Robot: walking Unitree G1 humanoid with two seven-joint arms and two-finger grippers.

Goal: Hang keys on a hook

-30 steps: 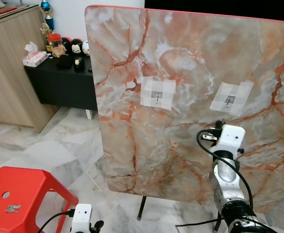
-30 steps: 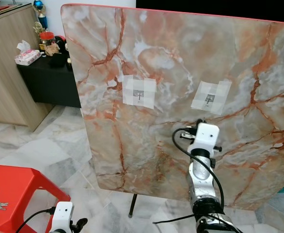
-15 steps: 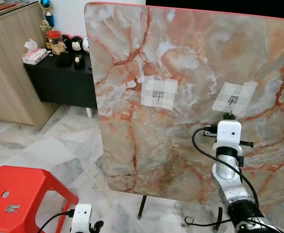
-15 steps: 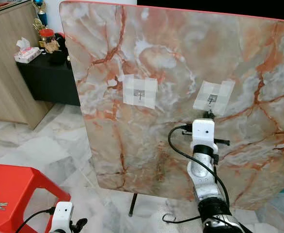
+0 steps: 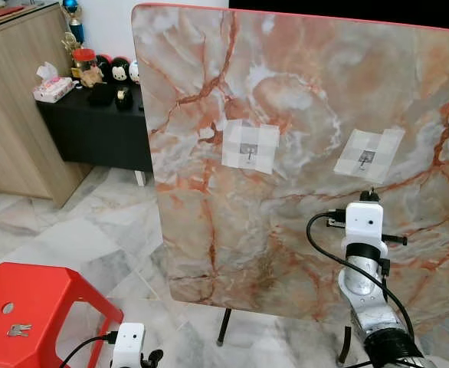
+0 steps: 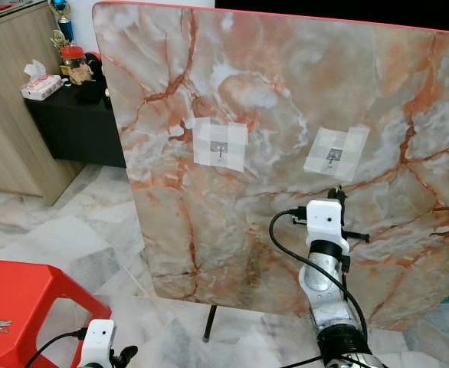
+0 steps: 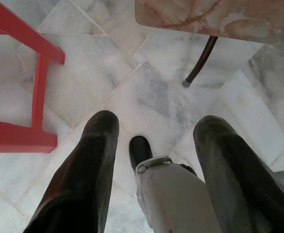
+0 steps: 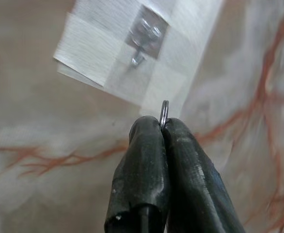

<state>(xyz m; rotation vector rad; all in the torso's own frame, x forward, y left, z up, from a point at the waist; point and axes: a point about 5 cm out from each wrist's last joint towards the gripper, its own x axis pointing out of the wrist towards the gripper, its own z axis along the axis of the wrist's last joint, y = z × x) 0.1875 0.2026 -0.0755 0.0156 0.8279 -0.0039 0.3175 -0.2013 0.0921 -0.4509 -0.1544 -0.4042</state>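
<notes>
Right hand (image 8: 162,127) pinching key ring (image 8: 164,112), near hook (image 8: 137,59)

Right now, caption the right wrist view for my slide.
Right gripper pinching a key ring just short of the taped hook on the marble board.

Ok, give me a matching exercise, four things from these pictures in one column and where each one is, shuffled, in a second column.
Things:
1. key ring
2. right-hand hook
3. red stool
4. tissue pack

Places:
A. on the black side table
B. on the floor at the robot's left
C. pinched between the right gripper fingers
D. taped to the marble board

Pairs: 1-C, 2-D, 3-B, 4-A
</notes>
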